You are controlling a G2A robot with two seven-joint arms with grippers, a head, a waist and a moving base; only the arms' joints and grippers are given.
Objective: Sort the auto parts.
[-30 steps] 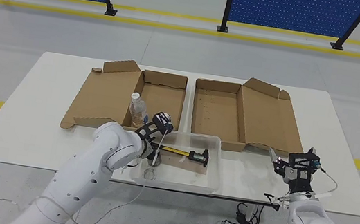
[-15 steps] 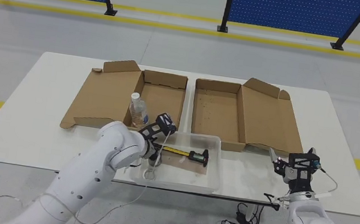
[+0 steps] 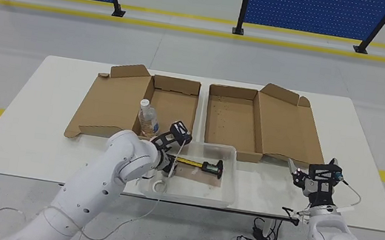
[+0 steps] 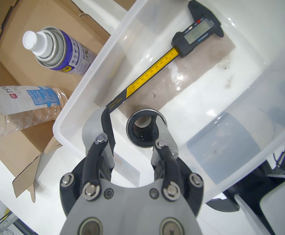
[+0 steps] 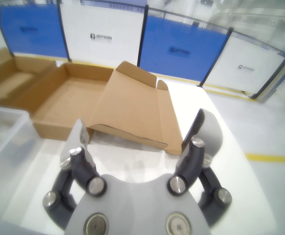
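Left gripper (image 4: 132,123): shifted slightly towards 3 o'clock since a second ago, now down inside the clear plastic bin (image 4: 73,93); fingers spread, one inside the opening of the short black-and-steel cylindrical bearing (image 4: 139,140), the other outside it, nothing pinched yet.
Contact: one pad possibly brushing the rim, hard to tell.
Bearing: on end near the bin's 9 o'clock side, just beside the tip of the yellow-and-black digital caliper (image 4: 196,33).
Bin: at 6 o'clock on the white table (image 3: 26,132).
Handling: probably dense, rigid, smooth, maybe oily; best clamped squarely across the outer wall, low down.
Right gripper (image 5: 140,123): spread, empty, at 4 o'clock.
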